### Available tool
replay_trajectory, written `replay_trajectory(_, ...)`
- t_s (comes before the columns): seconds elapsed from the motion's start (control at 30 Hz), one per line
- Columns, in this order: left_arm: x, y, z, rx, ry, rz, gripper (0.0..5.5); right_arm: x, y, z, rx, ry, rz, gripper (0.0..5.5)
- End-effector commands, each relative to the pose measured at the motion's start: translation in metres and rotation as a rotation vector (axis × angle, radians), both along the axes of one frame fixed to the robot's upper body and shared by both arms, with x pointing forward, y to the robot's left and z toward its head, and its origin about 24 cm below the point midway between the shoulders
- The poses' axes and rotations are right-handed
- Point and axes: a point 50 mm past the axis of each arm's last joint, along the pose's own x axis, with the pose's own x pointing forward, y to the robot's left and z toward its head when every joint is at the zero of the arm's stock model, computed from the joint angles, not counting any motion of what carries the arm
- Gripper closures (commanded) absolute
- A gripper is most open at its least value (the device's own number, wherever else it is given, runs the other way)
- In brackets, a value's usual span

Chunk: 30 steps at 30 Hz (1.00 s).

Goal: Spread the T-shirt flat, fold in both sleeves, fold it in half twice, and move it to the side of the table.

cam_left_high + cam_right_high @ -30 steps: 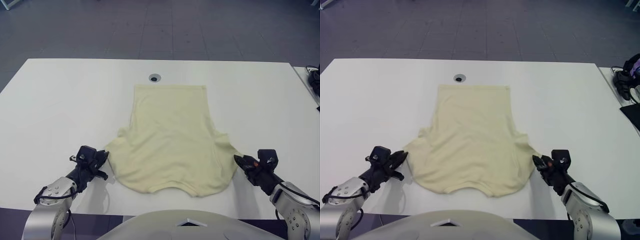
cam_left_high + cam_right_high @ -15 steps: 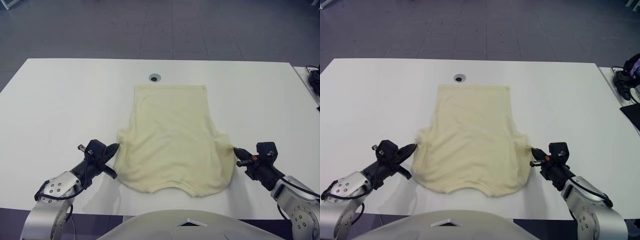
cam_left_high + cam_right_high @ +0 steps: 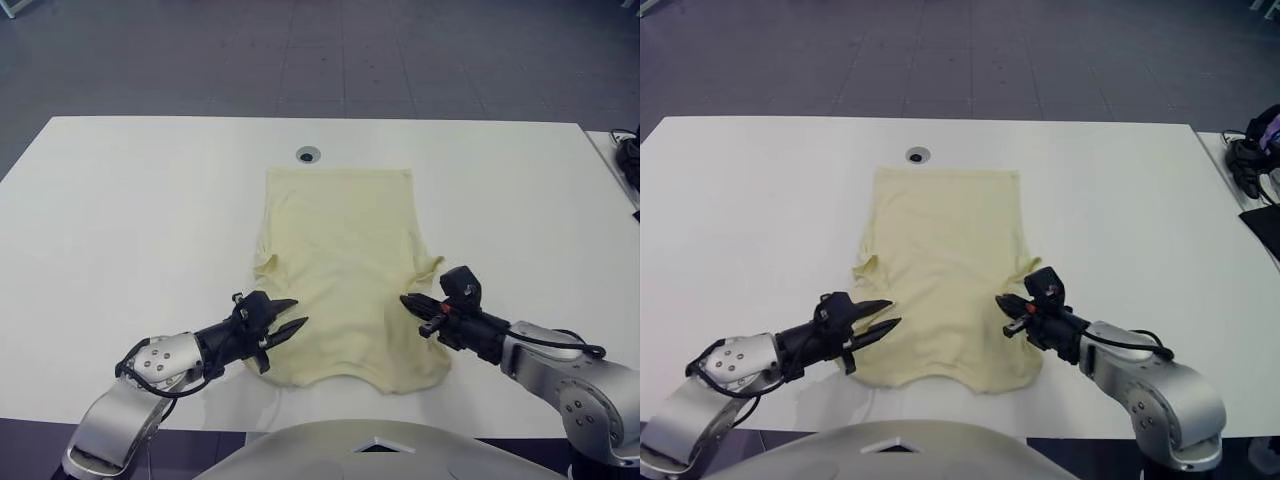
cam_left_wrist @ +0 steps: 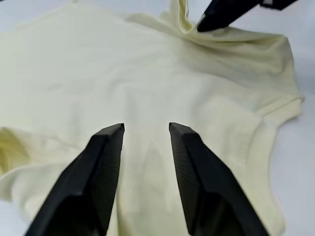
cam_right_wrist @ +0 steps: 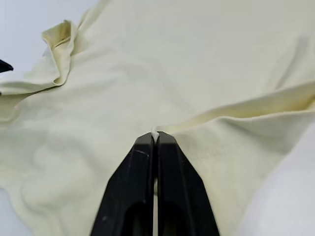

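Head stereo pair: high, facing forward-down over whole table (image 3: 120, 200). Wrist cameras: close behind left gripper (image 4: 146, 127), right gripper (image 5: 156, 134), facing past fingertips (image 4: 115, 132) onto T-shirt (image 4: 162, 83), common to all.

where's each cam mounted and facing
Eye views: on the head, looking down past left gripper and right gripper at the T-shirt on the table.
Left wrist view: wrist-mounted, along the open left gripper over the T-shirt.
Right wrist view: wrist-mounted, along the right gripper shut on the T-shirt.
Left wrist and eye views share the right gripper.
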Motion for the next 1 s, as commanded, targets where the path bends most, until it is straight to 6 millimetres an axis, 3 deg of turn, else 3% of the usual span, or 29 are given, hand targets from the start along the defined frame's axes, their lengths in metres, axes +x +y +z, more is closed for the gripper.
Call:
replay_trajectory(0.03,0.019,0.018,0.021,-0.06,-0.09,0.145,3.08,0.002,0.01,-0.005,-0.043,0.031,0.102,5.5)
replay_trajectory(0.17,0.024,0.035,0.021,0.006,-0.105,0.186,2.49,0.0,0.012,-0.001,-0.076,0.017,0.175,4.94)
replay_trajectory(0.27,0.024,0.045,0.019,0.069,-0.118,0.19,1.93,0.002,0.011,0.019,-0.017,-0.06,0.179,4.4)
replay_trajectory(0.37,0.017,0.056,0.004,0.178,-0.117,0.172,1.47,0.006,0.006,0.04,0.074,-0.14,0.151,3.96)
replay_trajectory(0.43,0.006,0.063,-0.009,0.234,-0.094,0.155,1.09,0.008,-0.005,0.043,0.035,-0.148,0.117,3.6)
replay_trajectory(0.6,-0.014,0.063,-0.019,0.253,-0.071,0.16,0.32,0.0,-0.036,0.029,-0.182,-0.104,0.098,2.86)
replay_trajectory(0.83,-0.034,0.056,-0.035,0.324,-0.046,0.091,0.1,-0.024,-0.024,-0.002,-0.302,-0.088,0.261,1.77)
replay_trajectory(0.93,-0.044,0.057,-0.039,0.381,-0.043,0.027,0.1,-0.029,-0.029,-0.015,-0.439,-0.123,0.329,1.25)
replay_trajectory(1.0,-0.04,0.058,-0.034,0.375,-0.067,0.017,0.1,-0.029,-0.033,-0.017,-0.493,-0.147,0.342,0.93)
